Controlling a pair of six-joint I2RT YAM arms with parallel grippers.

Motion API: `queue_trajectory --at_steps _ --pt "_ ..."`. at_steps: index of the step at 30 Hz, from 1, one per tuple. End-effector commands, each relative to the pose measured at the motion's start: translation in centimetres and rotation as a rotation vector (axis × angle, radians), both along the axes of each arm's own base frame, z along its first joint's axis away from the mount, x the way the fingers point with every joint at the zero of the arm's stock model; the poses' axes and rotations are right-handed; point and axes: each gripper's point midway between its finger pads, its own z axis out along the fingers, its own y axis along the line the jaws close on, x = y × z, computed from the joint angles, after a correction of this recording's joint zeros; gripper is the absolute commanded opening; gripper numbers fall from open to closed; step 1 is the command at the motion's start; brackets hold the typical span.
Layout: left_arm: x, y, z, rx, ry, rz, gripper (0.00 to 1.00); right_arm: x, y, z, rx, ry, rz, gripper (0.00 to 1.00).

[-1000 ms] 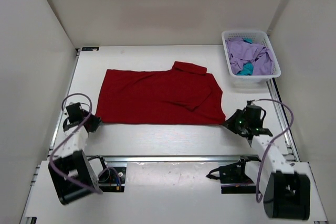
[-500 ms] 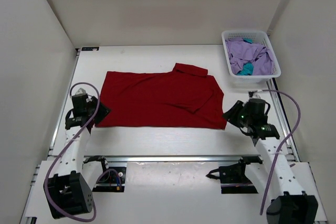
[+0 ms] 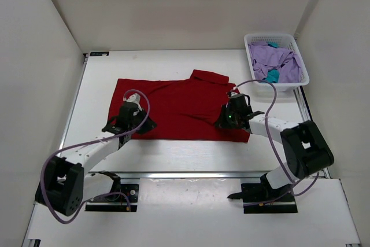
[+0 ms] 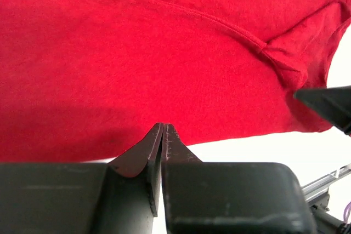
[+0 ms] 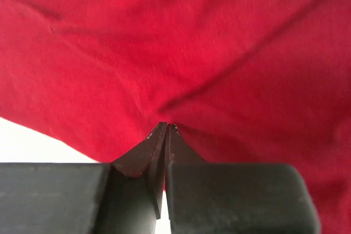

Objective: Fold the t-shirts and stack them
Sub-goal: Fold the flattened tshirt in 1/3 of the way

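A red t-shirt (image 3: 179, 105) lies folded flat across the middle of the table, a sleeve to the far side. My left gripper (image 3: 145, 125) is shut, its tips (image 4: 163, 126) low over the shirt's near edge on the left; red cloth (image 4: 164, 53) fills the view ahead. My right gripper (image 3: 223, 124) is shut, its tips (image 5: 166, 125) down against the shirt (image 5: 181, 42) near its right near edge, where a crease runs out from them. I see no cloth between either pair of jaws. My right gripper's dark tip also shows in the left wrist view (image 4: 329, 105).
A white basket (image 3: 269, 35) stands at the far right and holds a purple garment (image 3: 278, 57) and a teal one (image 3: 270, 76). White walls close in the table on three sides. A metal rail (image 3: 191, 173) runs along the near edge.
Both arms have swung inward from the table beside the shirt's ends, and both grippers are now over the shirt near its near edge. The shirt has barely shifted.
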Motion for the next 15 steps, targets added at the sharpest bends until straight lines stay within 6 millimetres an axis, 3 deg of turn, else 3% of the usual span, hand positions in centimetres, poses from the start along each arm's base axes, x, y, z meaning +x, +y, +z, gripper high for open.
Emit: queue_trajectory --at_steps 1,8,11,14,15 --pt "1.2 -0.8 -0.1 -0.002 -0.055 0.001 0.13 3.8 1.3 2.1 0.043 -0.131 0.007 0.00" --pt "-0.6 1.8 -3.7 -0.023 0.002 0.066 0.12 4.2 1.7 0.6 0.041 -0.094 0.007 0.00" --pt "-1.5 3.0 -5.0 -0.040 0.030 0.103 0.13 4.5 2.1 0.9 0.051 -0.094 0.023 0.00" --pt "-1.7 3.3 -5.4 -0.044 0.041 0.114 0.13 6.8 2.9 2.2 0.113 -0.116 0.015 0.00" --pt "-1.7 3.2 -5.2 -0.051 0.038 0.111 0.13 7.1 3.4 1.8 0.134 -0.099 0.026 0.00"
